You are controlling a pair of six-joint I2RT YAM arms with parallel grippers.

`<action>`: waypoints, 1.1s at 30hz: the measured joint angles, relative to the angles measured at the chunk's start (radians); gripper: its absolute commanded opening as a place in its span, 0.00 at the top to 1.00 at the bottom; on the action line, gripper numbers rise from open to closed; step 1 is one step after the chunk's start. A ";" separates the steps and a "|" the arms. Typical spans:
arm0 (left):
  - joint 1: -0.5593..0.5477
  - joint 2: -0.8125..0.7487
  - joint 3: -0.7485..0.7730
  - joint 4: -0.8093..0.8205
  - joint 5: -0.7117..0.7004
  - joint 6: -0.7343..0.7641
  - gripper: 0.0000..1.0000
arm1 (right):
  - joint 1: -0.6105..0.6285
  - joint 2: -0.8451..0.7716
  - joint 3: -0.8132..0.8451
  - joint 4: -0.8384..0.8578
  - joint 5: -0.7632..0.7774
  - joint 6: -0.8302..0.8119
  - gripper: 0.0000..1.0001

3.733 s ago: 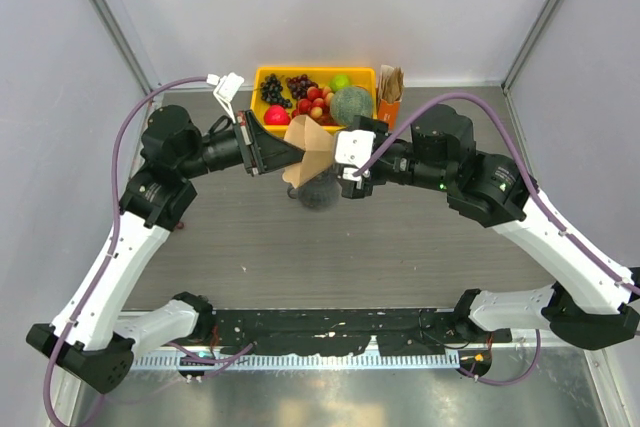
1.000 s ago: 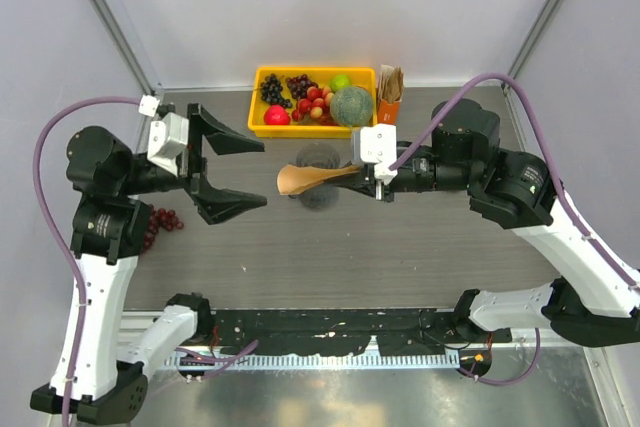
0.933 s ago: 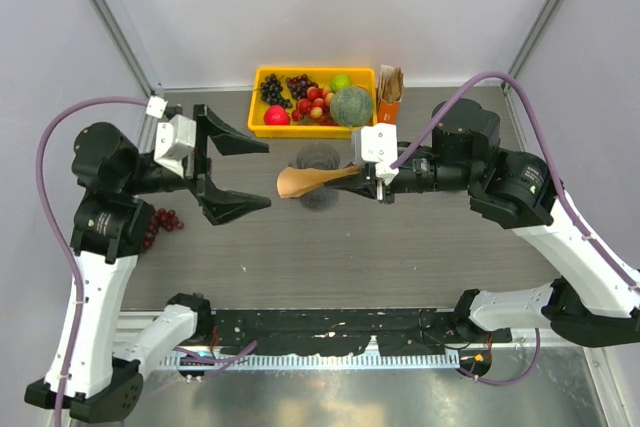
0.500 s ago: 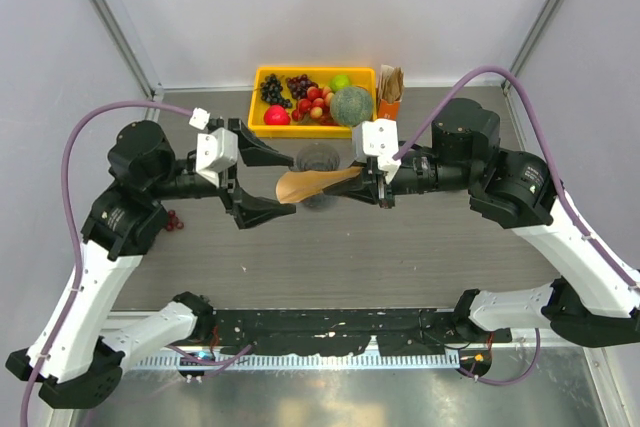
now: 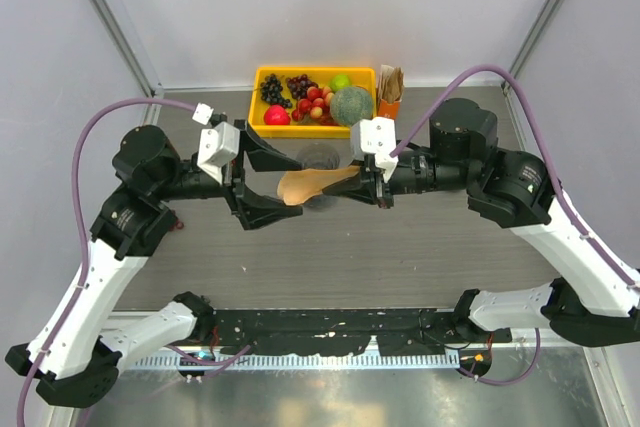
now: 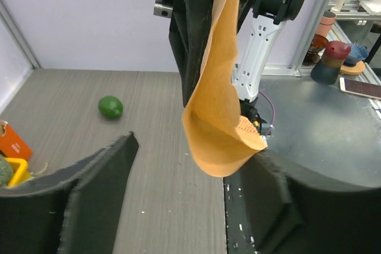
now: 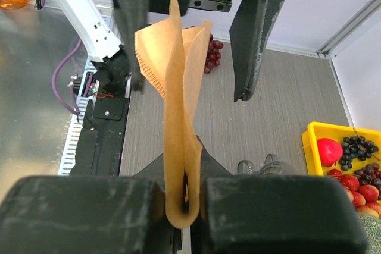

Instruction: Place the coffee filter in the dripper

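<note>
handover step: the right claw point(image 5: 352, 179) is clamped shut on the filter point(image 5: 305, 185) at its fold, the free end poking into the gap of the wide-open, empty left claw point(image 5: 291, 187), the dripper point(image 5: 320, 157) below them; next the left should likely pinch one wall to spread the cone.

A robotics lab test cell, my two arms point(image 5: 100, 267) bolted to a black rail point(image 5: 330, 332) at the edge of a wood-grain table point(image 5: 400, 247), plain grey panel walls point(image 5: 330, 7) framed by aluminium posts point(image 5: 110, 17), purple cables point(image 5: 130, 107) looping off me, a yellow tray point(image 5: 257, 97) of fruit.
</note>
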 measured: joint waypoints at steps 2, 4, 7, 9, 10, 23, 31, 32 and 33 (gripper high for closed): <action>0.000 0.000 -0.003 0.010 0.003 -0.010 0.11 | 0.000 0.002 0.000 0.000 0.003 0.000 0.93; 0.000 -0.003 -0.011 0.016 0.006 -0.013 0.07 | 0.000 0.005 0.000 0.000 0.005 0.003 0.94; -0.002 -0.010 -0.032 0.016 0.014 -0.014 0.01 | 0.000 0.005 0.000 0.000 0.014 0.003 0.95; -0.008 -0.012 -0.042 0.016 0.013 -0.016 0.01 | 0.000 0.005 0.000 0.000 0.018 0.003 0.95; -0.013 -0.013 -0.047 0.016 0.012 -0.018 0.01 | 0.000 0.005 0.000 0.000 0.019 0.003 0.95; -0.035 -0.039 -0.085 0.101 -0.067 -0.101 0.43 | 0.000 0.006 -0.011 -0.008 -0.003 0.003 0.95; -0.035 -0.037 -0.086 0.142 -0.047 -0.149 1.00 | 0.000 0.006 -0.011 -0.008 -0.003 0.003 0.74; -0.035 -0.037 -0.087 0.144 -0.045 -0.150 1.00 | 0.000 0.006 -0.011 -0.009 -0.003 0.006 0.61; -0.035 -0.037 -0.087 0.147 -0.043 -0.150 1.00 | 0.000 0.005 -0.011 -0.010 -0.002 0.007 0.56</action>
